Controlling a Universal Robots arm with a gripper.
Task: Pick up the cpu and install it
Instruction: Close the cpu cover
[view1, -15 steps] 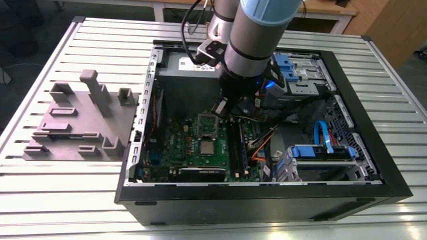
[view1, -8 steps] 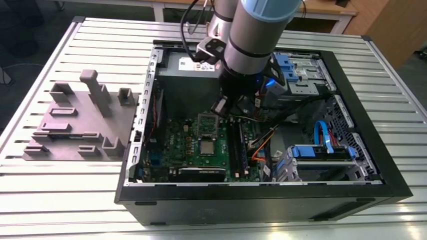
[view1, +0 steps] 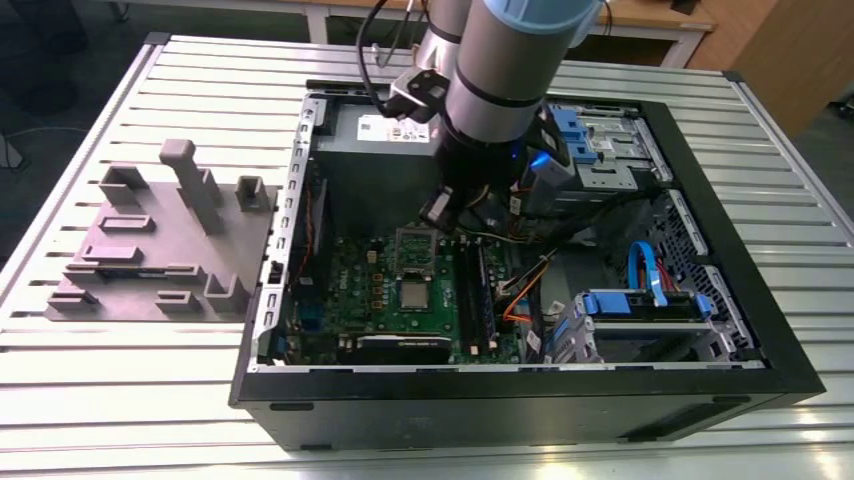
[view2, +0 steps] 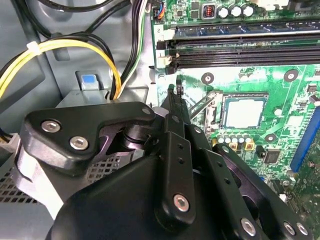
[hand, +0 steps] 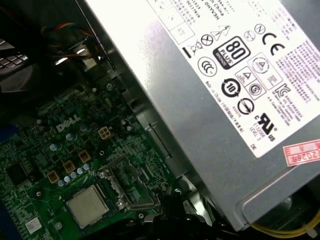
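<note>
The cpu (view1: 418, 293) lies flat in its socket on the green motherboard (view1: 360, 290) inside the open computer case (view1: 534, 400). Its silver-grey top shows in both wrist views (view2: 243, 111) (hand: 86, 205). The socket's metal hold-down frame (hand: 125, 186) stands open beside the chip. My gripper (view1: 447, 220) hangs above the board, just behind the socket and apart from the cpu. In the second wrist view its black fingertips (view2: 174, 92) meet in one narrow point with nothing between them, so it is shut and empty.
The grey power supply with a white label (hand: 225, 100) stands close beside the gripper. Black memory slots (view2: 240, 55) run along the socket's right side. Yellow and black cables (view2: 75, 50) loop nearby. A grey fixture block (view1: 160, 250) sits on the slatted table at the exterior view's left.
</note>
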